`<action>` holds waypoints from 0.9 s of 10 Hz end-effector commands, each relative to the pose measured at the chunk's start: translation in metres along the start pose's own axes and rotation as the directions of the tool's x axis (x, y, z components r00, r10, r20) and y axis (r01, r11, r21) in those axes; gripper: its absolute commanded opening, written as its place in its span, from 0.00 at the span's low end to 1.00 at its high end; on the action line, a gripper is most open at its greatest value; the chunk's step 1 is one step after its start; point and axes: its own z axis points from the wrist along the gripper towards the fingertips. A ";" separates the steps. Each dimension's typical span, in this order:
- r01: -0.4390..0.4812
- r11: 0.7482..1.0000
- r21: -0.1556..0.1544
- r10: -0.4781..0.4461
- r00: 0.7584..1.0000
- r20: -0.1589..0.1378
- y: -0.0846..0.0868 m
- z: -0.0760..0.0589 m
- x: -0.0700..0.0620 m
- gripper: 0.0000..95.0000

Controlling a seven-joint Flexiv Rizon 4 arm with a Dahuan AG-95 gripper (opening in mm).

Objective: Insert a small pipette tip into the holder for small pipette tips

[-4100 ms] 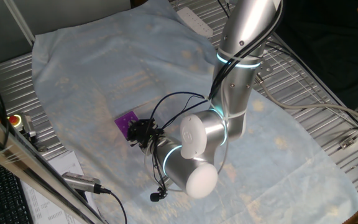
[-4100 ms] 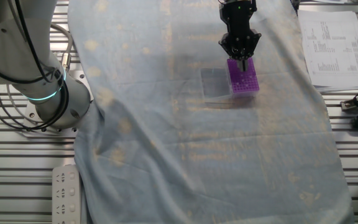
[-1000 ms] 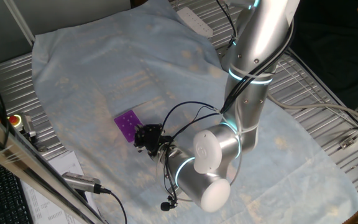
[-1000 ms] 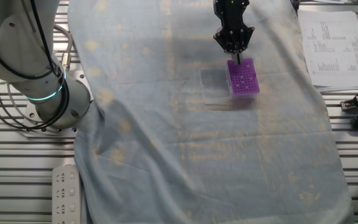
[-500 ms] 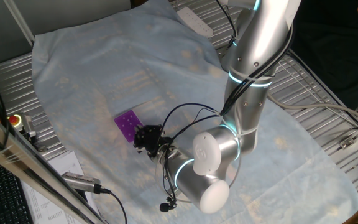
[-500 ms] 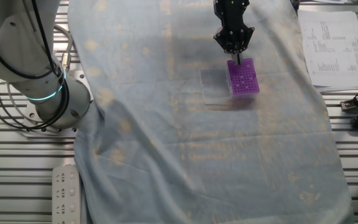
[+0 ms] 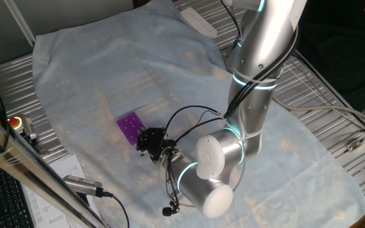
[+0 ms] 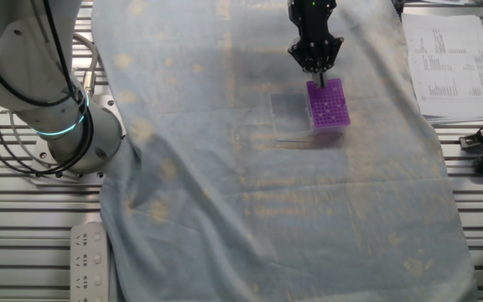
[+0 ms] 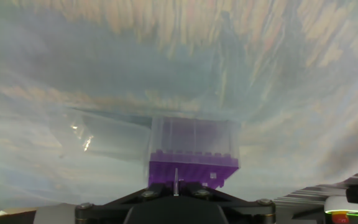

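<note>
Purple holder for small pipette tips (image 8: 328, 103) sits on the pale blue cloth (image 8: 267, 193), a clear lid (image 9: 194, 142) hinged open behind it. Gripper (image 8: 314, 65) hangs just above the holder's near edge. Jaws pressed in on 1 thin pale pipette tip (image 9: 175, 182), pointing down at the block; tip end just over the hole grid, contact not resolvable.

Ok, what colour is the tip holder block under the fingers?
Purple, with a grid of tiny pale holes on top. The holder shows best in the other fixed view.
</note>
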 end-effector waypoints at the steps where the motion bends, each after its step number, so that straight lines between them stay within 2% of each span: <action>1: -0.002 1.000 -0.002 0.002 1.000 -0.002 0.000 -0.002 -0.002 0.00; 9: -0.010 1.000 -0.004 0.010 1.000 -0.002 0.001 -0.005 -0.005 0.00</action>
